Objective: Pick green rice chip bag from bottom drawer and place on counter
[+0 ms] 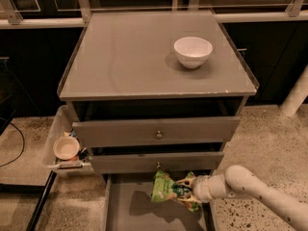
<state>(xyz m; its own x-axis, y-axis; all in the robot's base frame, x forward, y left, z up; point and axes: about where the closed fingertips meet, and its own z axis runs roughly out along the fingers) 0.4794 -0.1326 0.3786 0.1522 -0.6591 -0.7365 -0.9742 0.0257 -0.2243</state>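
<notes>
The green rice chip bag [169,189] hangs in the air over the right half of the bottom drawer [125,211], just below the middle drawer's front. My gripper [188,187] comes in from the lower right on a white arm and holds the bag's right side. The bag casts a shadow on the drawer's grey floor. The counter [125,57] is the flat grey top of the cabinet, well above the bag.
A white bowl [192,51] stands on the counter's right part. Two upper drawers with round knobs [159,134] are pulled out a little. A clear bin with a small dish [65,147] hangs at the cabinet's left side. A white post stands at the far right.
</notes>
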